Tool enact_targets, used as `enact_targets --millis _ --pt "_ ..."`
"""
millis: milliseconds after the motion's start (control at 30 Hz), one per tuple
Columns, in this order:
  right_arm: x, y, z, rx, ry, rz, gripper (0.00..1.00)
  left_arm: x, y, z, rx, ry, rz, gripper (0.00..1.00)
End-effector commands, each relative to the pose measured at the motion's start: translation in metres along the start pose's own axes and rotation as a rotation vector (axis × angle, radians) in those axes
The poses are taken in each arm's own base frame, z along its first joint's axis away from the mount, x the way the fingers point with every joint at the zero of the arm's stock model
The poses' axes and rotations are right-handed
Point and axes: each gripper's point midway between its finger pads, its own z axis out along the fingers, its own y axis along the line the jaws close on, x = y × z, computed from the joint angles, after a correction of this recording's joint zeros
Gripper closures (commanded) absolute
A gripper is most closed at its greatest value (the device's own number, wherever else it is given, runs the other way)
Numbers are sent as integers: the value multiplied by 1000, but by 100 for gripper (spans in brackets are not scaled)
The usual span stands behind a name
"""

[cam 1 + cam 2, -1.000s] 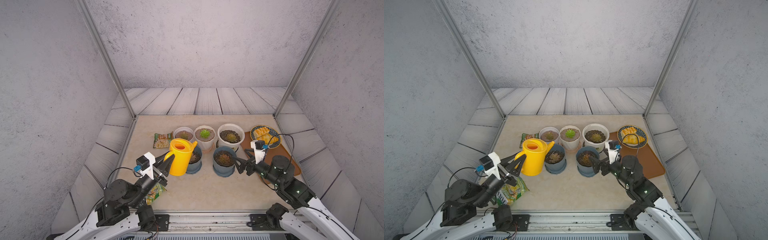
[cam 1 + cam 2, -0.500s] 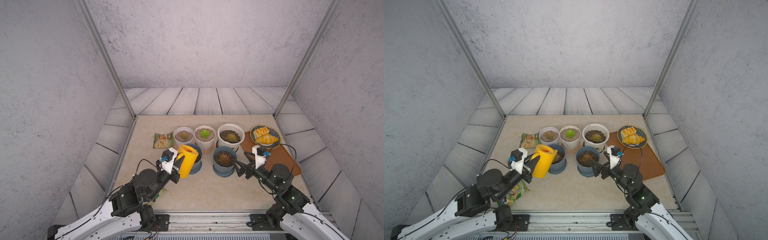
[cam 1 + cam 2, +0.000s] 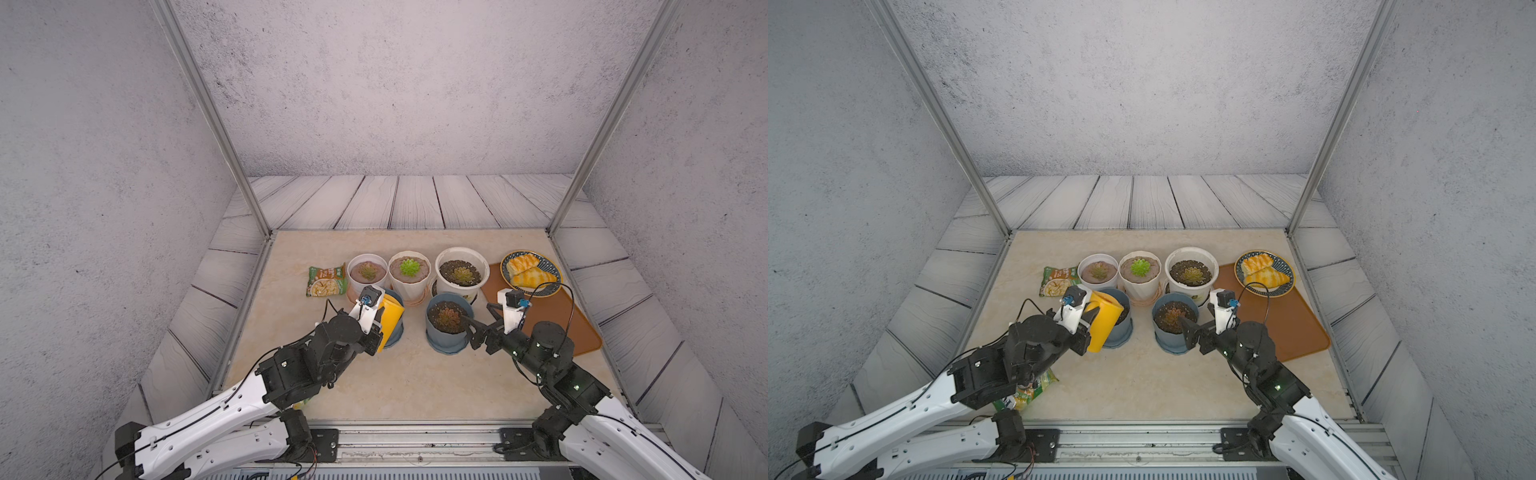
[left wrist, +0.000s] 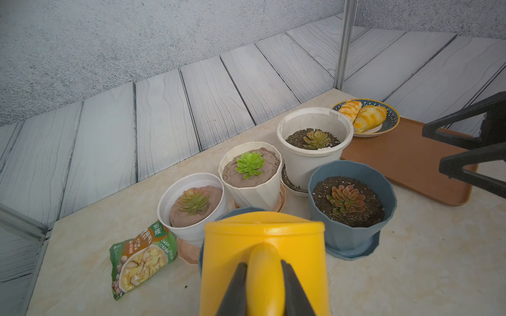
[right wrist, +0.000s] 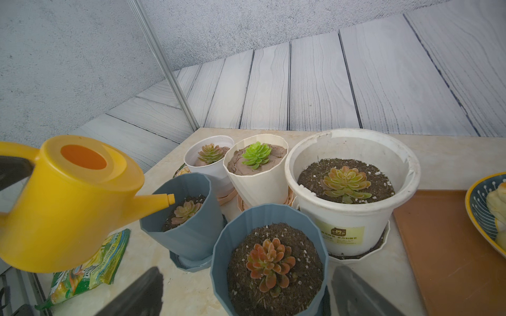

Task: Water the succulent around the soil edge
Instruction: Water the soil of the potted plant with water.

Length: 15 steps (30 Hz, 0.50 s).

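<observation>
Left gripper (image 4: 263, 266) is seen closed on the handle (image 4: 264, 254) of the yellow watering can (image 5: 68, 208), 1 finger (image 4: 235, 290) pressed to each side. The can is held off the tabletop (image 3: 395, 386) and tipped toward the left blue pot (image 5: 189, 235), with its spout (image 5: 153, 203) stretched over that pot's near rim. The spout tip is placed above the soil edge, just beside the pale pink succulent (image 5: 186, 211) planted there. This pot is set on a blue saucer (image 5: 189, 264) in the front row, on the left arm's side.

Right gripper (image 5: 247, 270) is held wide open and empty, its 2 fingers (image 5: 137, 295) spread to either side of the right blue pot (image 3: 449, 345), where a red-orange succulent (image 5: 269, 264) is rooted in dark soil. Whether the fingers touch that pot cannot be told.

Behind the 2 blue pots, 3 pale pots are lined up: a small white pot (image 4: 191, 229), a faceted cream pot (image 4: 254, 194) with a bright green succulent (image 4: 249, 164), and a large white pot (image 4: 306, 164). A soup packet (image 4: 142, 257) is laid beside the small white pot, and a green snack bag (image 3: 1034, 386) is partly hidden by the left arm near the front edge. On the right arm's side an orange tray (image 4: 405, 161) is placed, with a patterned plate (image 4: 391, 117) of pastries (image 4: 364, 115) at its far corner.
</observation>
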Motion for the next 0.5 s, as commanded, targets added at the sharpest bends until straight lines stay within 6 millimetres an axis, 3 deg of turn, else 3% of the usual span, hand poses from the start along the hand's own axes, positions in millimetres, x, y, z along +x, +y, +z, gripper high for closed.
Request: enact_targets --millis 0,467 --pt "-2 -2 2 16 -13 -3 0 -18 3 0 -7 -12 -31 100" --pt "3 -6 6 33 11 -4 0 -44 12 31 -30 82 -1 100"
